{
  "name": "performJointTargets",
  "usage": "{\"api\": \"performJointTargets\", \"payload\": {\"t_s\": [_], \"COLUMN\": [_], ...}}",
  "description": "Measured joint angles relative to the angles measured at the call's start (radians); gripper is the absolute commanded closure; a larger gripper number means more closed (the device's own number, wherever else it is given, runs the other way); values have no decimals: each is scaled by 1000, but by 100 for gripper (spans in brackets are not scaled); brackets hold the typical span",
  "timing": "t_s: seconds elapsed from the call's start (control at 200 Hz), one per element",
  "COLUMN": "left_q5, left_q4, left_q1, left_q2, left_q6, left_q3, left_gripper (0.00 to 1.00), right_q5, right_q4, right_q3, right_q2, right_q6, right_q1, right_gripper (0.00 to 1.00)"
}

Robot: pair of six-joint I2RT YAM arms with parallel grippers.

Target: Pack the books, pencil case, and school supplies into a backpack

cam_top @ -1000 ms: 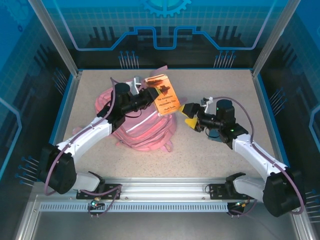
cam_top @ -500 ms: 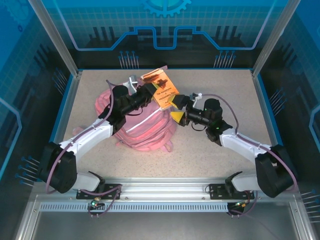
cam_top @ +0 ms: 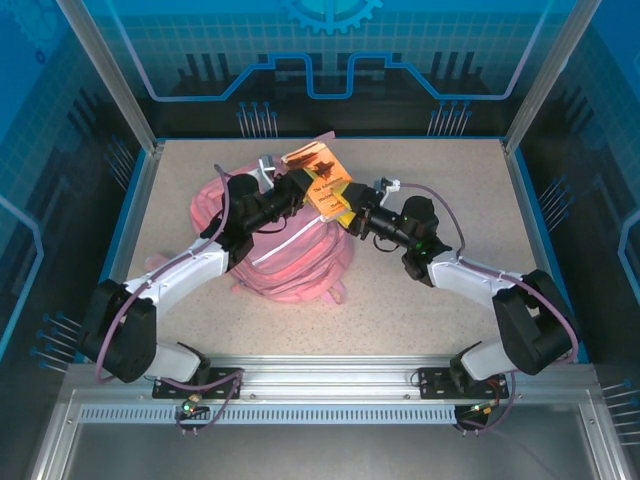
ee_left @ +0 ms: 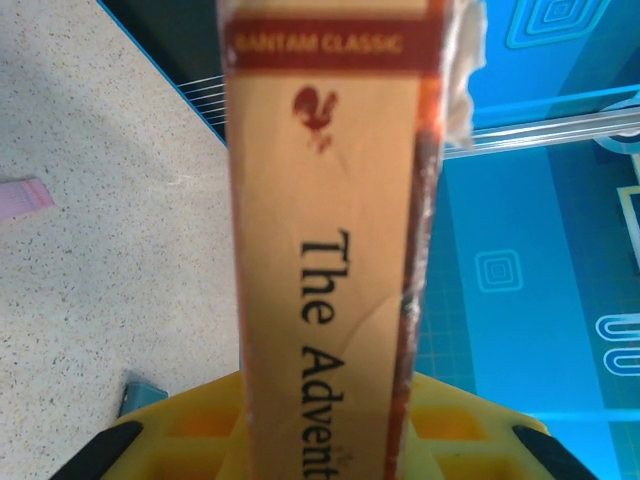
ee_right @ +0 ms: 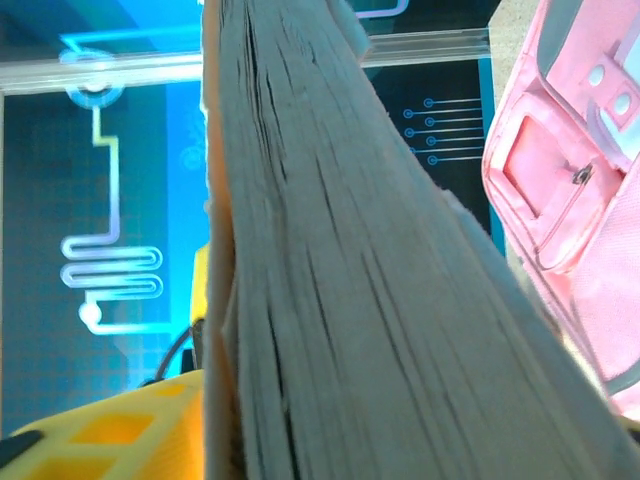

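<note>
A tan-orange book hangs tilted above the pink backpack, which lies slumped on the left half of the table. My left gripper is shut on the book's left end. In the left wrist view the spine runs up between the yellow fingers. My right gripper straddles the book's right edge. In the right wrist view the page edges fill the space between the jaws. One yellow finger lies against the cover, the other is hidden. The backpack's front shows beside the book.
A small teal piece and a pink strap end lie on the speckled table below the book. Blue glass walls close off the back and both sides.
My right arm has swung left across the table to the book, and its jaws have narrowed around the book's right edge. The left gripper has tilted the book slightly toward the back.
</note>
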Motion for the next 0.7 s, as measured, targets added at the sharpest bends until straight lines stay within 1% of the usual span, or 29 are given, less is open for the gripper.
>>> {"api": "performJointTargets", "payload": {"t_s": [0.085, 0.16, 0.235, 0.26, 0.325, 0.39, 0.435, 0.505, 0.635, 0.7], "left_q5": [-3, -3, -2, -2, -2, 0, 5, 9, 9, -15], "left_q4": [-1, -5, -22, -30, -65, -133, -186, -298, -555, -689], "left_q1": [0, 0, 0, 0, 0, 0, 2, 3, 3, 3], "left_q2": [0, 0, -3, -6, -21, -46, -62, -91, -106, -106], "left_q6": [-2, -3, 6, 7, 32, 68, 97, 184, 378, 490], "left_q3": [-1, -2, -9, -13, -23, -29, -30, -25, 31, 69], "left_gripper": [71, 61, 48, 42, 25, 15, 11, 7, 5, 5], "right_q5": [8, 21, 32, 35, 53, 67, 79, 100, 147, 168], "right_q4": [-12, -56, -143, -178, -290, -409, -488, -617, -842, -947], "right_q3": [-3, -4, -4, -4, 5, 20, 32, 55, 101, 121], "right_q2": [-10, -35, -86, -103, -153, -202, -235, -292, -393, -435], "right_q6": [-8, -26, -79, -92, -157, -224, -270, -350, -498, -564], "right_q1": [0, 0, -2, -2, -3, -8, -14, -32, -79, -104], "right_gripper": [67, 76, 83, 84, 85, 85, 85, 85, 85, 84]}}
